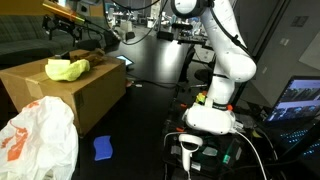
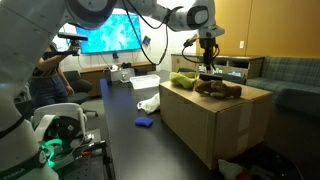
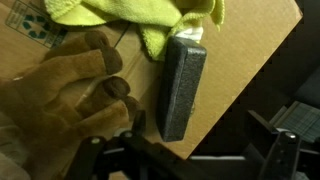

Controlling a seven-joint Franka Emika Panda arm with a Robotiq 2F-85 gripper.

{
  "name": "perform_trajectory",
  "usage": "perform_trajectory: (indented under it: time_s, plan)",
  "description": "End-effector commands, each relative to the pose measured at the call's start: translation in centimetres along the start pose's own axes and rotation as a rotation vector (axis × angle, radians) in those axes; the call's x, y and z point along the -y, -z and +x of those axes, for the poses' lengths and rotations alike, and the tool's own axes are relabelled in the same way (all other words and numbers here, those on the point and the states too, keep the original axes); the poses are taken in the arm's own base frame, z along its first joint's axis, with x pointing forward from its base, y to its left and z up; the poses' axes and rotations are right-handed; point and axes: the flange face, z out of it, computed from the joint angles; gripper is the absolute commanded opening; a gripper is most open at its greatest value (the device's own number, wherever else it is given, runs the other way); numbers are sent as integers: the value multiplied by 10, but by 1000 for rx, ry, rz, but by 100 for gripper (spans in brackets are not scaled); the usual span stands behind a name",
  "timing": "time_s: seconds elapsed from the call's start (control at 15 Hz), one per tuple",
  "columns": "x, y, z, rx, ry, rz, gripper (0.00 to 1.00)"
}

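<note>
We see the claw hanging over the top of the box, its jaws spread wide with nothing between them. In the wrist view its two fingers stand far apart at the lower edge of the picture. Right beneath the claw, on the box top, lies the block. The plush toy lies just beside the block's long side, with only a narrow strip of box showing between them. The cloth is bunched at the block's far end, and we cannot tell whether it laps over that end.

We judge the step in hand to be a hover above the block with an empty claw: no grip is made, and the claw touches nothing. A next move onto the block would call for a straight descent with the jaws astride its narrow width. The finger on the toy's side would have to slip into that thin gap.

The block is a dark grey slab, long and flat, with rounded corners and a matt, faintly grainy face; it looks firm. The toy is tan plush, with thick legs and dark brown feet. The cloth is bright yellow-green, soft and rumpled. The box is plain brown cardboard, flat on top. Below the box sits a crumpled white bag of thin plastic.
</note>
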Motion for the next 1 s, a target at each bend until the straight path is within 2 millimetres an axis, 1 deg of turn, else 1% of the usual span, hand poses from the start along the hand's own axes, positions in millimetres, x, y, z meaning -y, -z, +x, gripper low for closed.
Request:
perform_trajectory:
  time_s: [0.0, 0.2, 0.47, 0.6, 0.8, 0.93]
  plan:
    - [-16, 26, -33, 4, 16, -102, 99]
    - [-36, 21, -76, 54, 66, -196, 100]
    - [-67, 1, -136, 123, 123, -292, 100]
    - [-86, -15, -169, 169, 160, -324, 100]
    - [-120, -43, -215, 212, 177, -376, 100]
    - [-144, -64, -241, 226, 199, -378, 100]
